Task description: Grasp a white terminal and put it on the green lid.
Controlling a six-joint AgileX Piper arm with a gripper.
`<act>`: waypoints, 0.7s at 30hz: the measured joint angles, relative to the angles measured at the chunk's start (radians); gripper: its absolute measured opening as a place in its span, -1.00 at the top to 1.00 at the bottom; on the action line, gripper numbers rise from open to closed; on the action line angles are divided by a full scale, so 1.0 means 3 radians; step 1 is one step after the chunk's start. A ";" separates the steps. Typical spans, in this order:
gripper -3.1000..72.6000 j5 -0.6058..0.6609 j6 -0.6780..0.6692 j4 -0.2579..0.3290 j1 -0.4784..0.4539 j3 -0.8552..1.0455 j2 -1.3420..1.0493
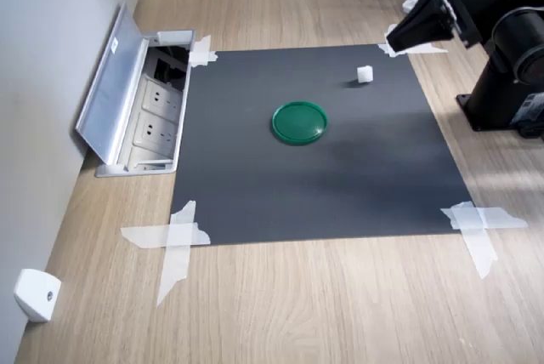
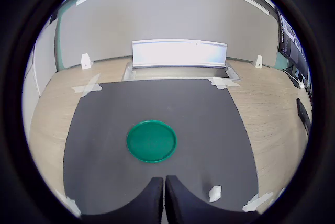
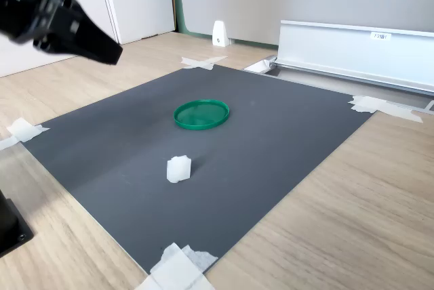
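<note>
Dark-green, the green lid point(image 1: 299, 122) sits mid-mat on my first exterior view, the white terminal point(image 1: 365, 74) well apart toward upper right, while my gripper point(image 1: 396, 41) hangs above the mat's corner, fingers clenched together, empty.

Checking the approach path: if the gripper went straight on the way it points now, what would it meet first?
Probably the dark mat near the flat round green lid, not the small white terminal block, which sits off to one side; depth is unclear.

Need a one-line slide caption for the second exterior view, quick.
Closed gripper hovers above the mat's edge; white terminal sits apart from the empty green lid.
</note>
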 joint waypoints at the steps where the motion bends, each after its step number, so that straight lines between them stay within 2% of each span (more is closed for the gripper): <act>1: 0.94 0.0084 0.0000 -0.0050 0.0000 -0.0102 0.0098; 5: 0.94 0.0467 0.0000 -0.0231 0.0000 -0.0463 0.0446; 8: 0.94 0.0800 0.0000 -0.0279 0.0000 -0.0680 0.0694; 12: 0.94 0.1134 -0.0050 -0.0282 0.0000 -0.0860 0.0959; 17: 0.94 0.1443 -0.0694 -0.0218 0.0000 -0.0925 0.1306; 21: 0.94 0.1475 -0.0913 -0.0111 0.0000 -0.0925 0.1584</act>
